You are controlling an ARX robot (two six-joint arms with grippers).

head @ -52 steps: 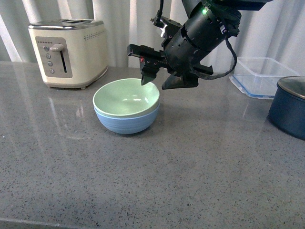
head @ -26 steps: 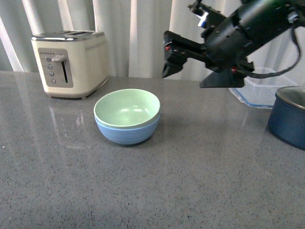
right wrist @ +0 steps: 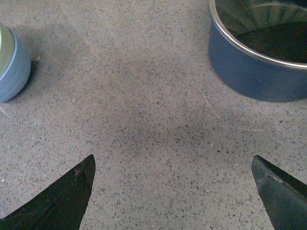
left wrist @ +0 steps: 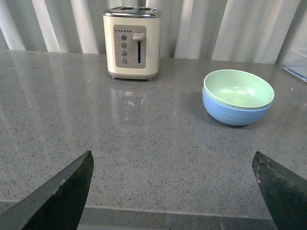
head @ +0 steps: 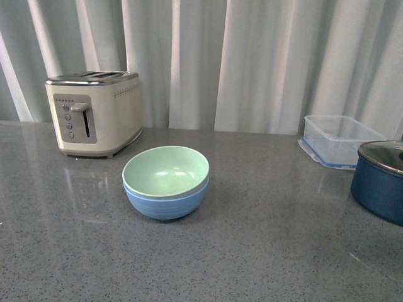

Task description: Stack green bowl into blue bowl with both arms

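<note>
Pale pleated curtains hang behind a grey speckled worktop [head: 264, 239] that carries everything in sight. In the left wrist view the left pincer [left wrist: 175, 191] shows only as two dark fingertips set wide apart with nothing between them, hovering over bare stone near the worktop's front edge. The right pincer [right wrist: 175, 194] likewise stands spread and empty in its own wrist view, above open surface between the bowls and the pot. Neither arm appears in the front view.

Out from the pincers, the green bowl [head: 165, 170] sits nested upright inside the blue bowl [head: 165, 205], its rim standing a little above the blue rim all round. The pair rests near the middle of the worktop, touched by neither pincer. Behind them to the left stands a cream toaster [head: 94, 112] with its lever up. To the right are a clear plastic container [head: 340, 139] and, nearer the front, a dark navy pot [head: 380, 182] at the picture's edge.
</note>
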